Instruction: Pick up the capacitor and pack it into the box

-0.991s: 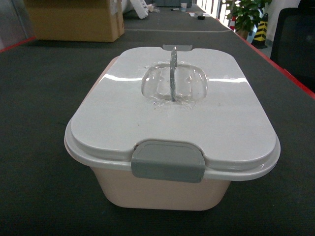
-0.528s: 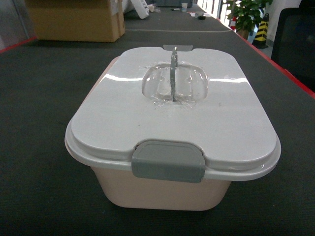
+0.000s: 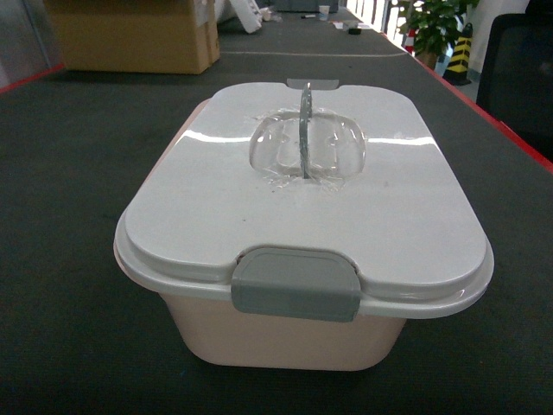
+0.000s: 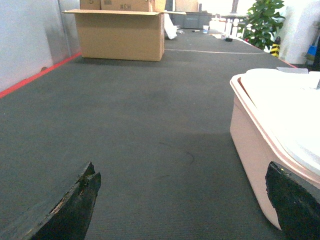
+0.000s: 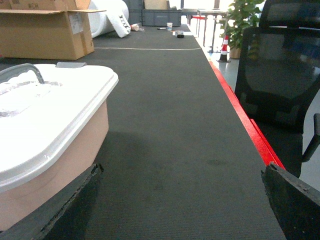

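Observation:
The box (image 3: 285,333) is a pale peach-pink tub in the middle of the dark mat, its white lid (image 3: 302,199) on and the grey front latch (image 3: 295,283) down. A grey handle (image 3: 305,130) stands upright over the lid's clear dome. No capacitor shows in any view. Neither gripper appears in the head view. My left gripper (image 4: 182,200) hangs open low over the mat, left of the box (image 4: 250,150). My right gripper (image 5: 182,195) is open too, over bare mat to the right of the box (image 5: 60,160). Nothing lies between either pair of fingers.
A brown cardboard carton (image 3: 130,35) stands at the far left of the mat. A red strip (image 5: 245,120) marks the table's right edge, with a black office chair (image 5: 280,75) beyond it. A potted plant (image 3: 432,26) and small items sit far back.

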Controlling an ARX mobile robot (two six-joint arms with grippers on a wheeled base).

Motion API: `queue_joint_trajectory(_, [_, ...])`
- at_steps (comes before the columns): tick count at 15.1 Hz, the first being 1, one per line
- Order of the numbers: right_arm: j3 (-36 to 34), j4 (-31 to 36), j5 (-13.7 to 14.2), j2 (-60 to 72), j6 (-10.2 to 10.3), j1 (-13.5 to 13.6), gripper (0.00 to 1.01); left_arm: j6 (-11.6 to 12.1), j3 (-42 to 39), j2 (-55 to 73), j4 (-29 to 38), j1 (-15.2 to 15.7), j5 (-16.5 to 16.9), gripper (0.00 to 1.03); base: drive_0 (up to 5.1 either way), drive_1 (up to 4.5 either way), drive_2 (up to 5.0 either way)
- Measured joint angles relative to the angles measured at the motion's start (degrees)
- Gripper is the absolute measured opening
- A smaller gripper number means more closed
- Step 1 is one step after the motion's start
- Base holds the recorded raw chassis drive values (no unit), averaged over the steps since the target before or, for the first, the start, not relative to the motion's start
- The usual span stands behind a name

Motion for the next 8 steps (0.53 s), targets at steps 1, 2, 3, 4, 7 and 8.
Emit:
queue_joint_trajectory(1, [0.00,0.00,0.00,0.00,0.00,0.00,0.98,0.00,0.00,0.00,0.02,0.00,0.02,0.98,0.0,0.00,0.0])
queue_joint_trajectory(2, [0.00,0.00,0.00,0.00,0.00,0.00,0.98,0.00,0.00,0.00,0.02,0.00,0.00,0.98,0.0,0.00,0.0])
queue_joint_trajectory(3, [0.00,0.00,0.00,0.00,0.00,0.00,0.98,0.00,0.00,0.00,0.00,0.00,0.00,0.98,0.0,0.00,0.0])
queue_joint_trajectory(4, [0.00,0.00,0.00,0.00,0.00,0.00,0.98,0.00,0.00,0.00,0.02,0.00,0.00,0.98,0.0,0.00,0.0])
queue_joint_trajectory(7, [0.00,0.00,0.00,0.00,0.00,0.00,0.98,0.00,0.02,0.00,0.02,0.00,0.02,0.98,0.0,0.00,0.0])
queue_joint_trajectory(8, [0.00,0.00,0.00,0.00,0.00,0.00,0.98,0.00,0.00,0.00,0.02,0.00,0.00,0.98,0.0,0.00,0.0])
